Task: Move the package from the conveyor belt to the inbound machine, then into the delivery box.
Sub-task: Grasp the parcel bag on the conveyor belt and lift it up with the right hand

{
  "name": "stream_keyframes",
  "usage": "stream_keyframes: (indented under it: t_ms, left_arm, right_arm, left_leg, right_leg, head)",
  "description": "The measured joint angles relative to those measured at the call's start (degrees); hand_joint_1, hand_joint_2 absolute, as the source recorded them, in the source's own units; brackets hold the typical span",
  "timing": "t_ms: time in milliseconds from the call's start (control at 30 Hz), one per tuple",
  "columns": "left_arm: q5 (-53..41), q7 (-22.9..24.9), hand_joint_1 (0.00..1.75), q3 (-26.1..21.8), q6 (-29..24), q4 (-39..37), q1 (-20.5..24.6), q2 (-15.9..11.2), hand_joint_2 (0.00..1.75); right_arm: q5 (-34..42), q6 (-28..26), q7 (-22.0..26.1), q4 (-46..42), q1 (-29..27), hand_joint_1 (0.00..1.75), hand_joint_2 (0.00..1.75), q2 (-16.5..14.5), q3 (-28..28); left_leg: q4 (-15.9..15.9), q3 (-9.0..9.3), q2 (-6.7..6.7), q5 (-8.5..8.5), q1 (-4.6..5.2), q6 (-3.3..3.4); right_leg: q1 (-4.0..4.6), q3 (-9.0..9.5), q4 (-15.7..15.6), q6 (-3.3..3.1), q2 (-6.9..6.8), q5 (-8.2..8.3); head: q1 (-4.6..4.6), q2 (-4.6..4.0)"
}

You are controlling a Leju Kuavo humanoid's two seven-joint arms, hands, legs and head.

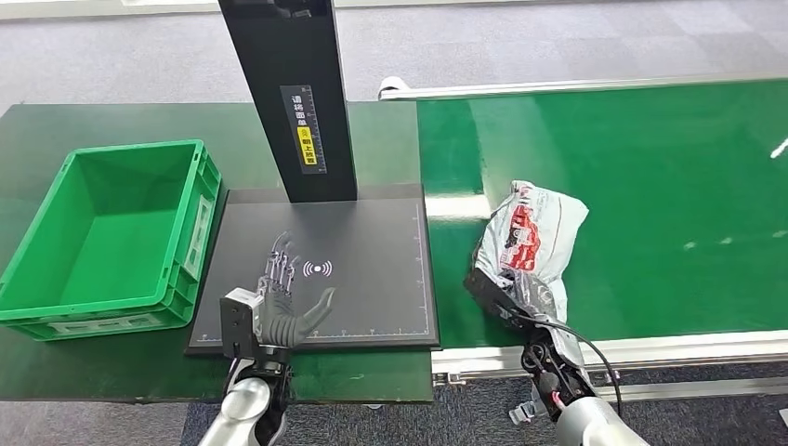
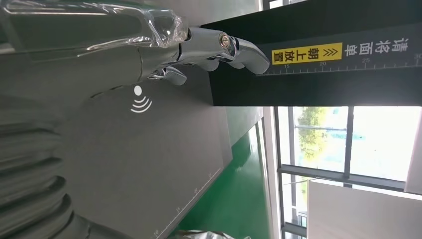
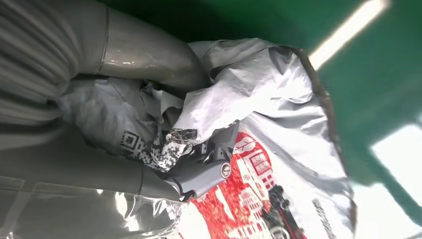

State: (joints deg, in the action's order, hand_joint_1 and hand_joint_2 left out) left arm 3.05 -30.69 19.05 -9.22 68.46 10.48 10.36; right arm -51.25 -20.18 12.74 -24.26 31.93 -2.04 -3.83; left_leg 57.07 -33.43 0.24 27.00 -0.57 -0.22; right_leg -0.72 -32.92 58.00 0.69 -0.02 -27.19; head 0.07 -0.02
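- One grey-and-red plastic mailer bag (image 1: pixel 534 232) on green conveyor belt (image 1: pixel 650 186), right hand (image 1: pixel 506 293) grasping its crumpled end.
- Left hand (image 1: pixel 283 297) released, fingers spread over black scanner plate (image 1: pixel 372 242).
- Green crate (image 1: pixel 56 307) at 9 o'clock of plate.

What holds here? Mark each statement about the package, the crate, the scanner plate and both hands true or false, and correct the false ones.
1. The package lies on the green conveyor belt. True.
2. The green crate holds a package. False: nothing lies inside it.
3. The right hand grips the package, its fingers pressed into the crumpled plastic. True.
4. The left hand holds a box. False: it holds nothing, and its fingers are spread over the black scanner plate.
5. The package is plain white. False: it is grey-white plastic with red and black print.
6. A black post with a yellow label stands at the back of the plate. True.
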Motion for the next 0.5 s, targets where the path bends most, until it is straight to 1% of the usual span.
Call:
stream_keyframes:
  t_ms: [67, 133, 167, 233, 300, 400, 500]
  left_arm:
    - [-0.4, 0.0, 0.00, -0.3, -0.3, 0.5, -0.4, -0.2, 1.75]
    - [-0.7, 0.0, 0.00, -0.7, -0.5, 1.0, -0.8, -0.4, 1.75]
    - [-0.8, -0.1, 0.00, -0.8, -0.5, 1.2, -1.0, -0.5, 1.75]
    - [-0.9, -0.1, 0.00, -1.0, -0.6, 1.6, -1.3, -0.7, 1.75]
    - [-1.1, -0.2, 0.00, -1.2, -0.6, 1.8, -1.5, -0.8, 1.75]
    - [-1.8, -0.7, 0.00, -1.7, -0.8, 2.2, -1.8, -0.9, 1.75]
    - [-2.0, -1.3, 0.00, -2.6, -1.5, 2.4, -1.9, -1.1, 1.75]
  right_arm:
    - [7.0, 5.6, 2.8, -6.1, -1.9, 1.75, 1.75, -0.4, 0.7]
    - [13.4, 11.1, 3.6, -13.6, -4.2, 1.75, 1.75, -0.7, 0.8]
    - [15.3, 12.8, 3.3, -17.1, -5.1, 1.75, 1.75, -0.8, 0.8]
    - [17.1, 14.2, 2.9, -22.7, -6.7, 1.75, 1.75, -0.9, 0.8]
    - [19.3, 15.4, 3.7, -26.9, -8.1, 1.75, 1.75, -0.8, 0.7]
    - [27.2, 20.3, 6.6, -34.6, -11.0, 1.75, 1.75, -0.5, 0.1]
    - [33.5, 24.3, 7.4, -43.8, -13.9, 1.75, 1.75, 0.1, -2.0]
  left_leg:
    - [0.0, 0.00, -0.04, 0.00, 0.00, 0.00]
    - [0.0, -0.01, -0.08, 0.00, -0.01, 0.00]
    - [0.0, -0.01, -0.08, 0.00, -0.01, 0.00]
    - [0.0, -0.02, -0.08, 0.00, -0.01, 0.00]
    - [0.0, -0.03, -0.07, 0.00, 0.00, 0.00]
    - [0.0, -0.04, -0.07, 0.00, 0.01, 0.00]
    - [0.0, -0.04, -0.06, 0.01, 0.01, 0.00]
  right_leg:
    - [0.00, -0.02, 0.0, 0.00, 0.00, 0.00]
    - [0.00, -0.03, 0.0, 0.00, -0.01, -0.01]
    - [0.01, -0.04, 0.0, 0.00, -0.01, -0.01]
    - [0.01, -0.04, 0.0, 0.00, -0.01, -0.02]
    - [0.00, -0.04, 0.0, 0.00, -0.01, -0.02]
    - [-0.01, -0.04, 0.0, 0.00, -0.01, -0.01]
    - [-0.01, -0.05, 0.0, 0.00, -0.01, -0.02]
  head:
    - [-0.01, 0.00]
    - [-0.02, 0.00]
    - [-0.02, 0.01]
    - [-0.01, 0.01]
    - [0.00, 0.00]
    - [0.01, -0.01]
    - [0.00, -0.01]
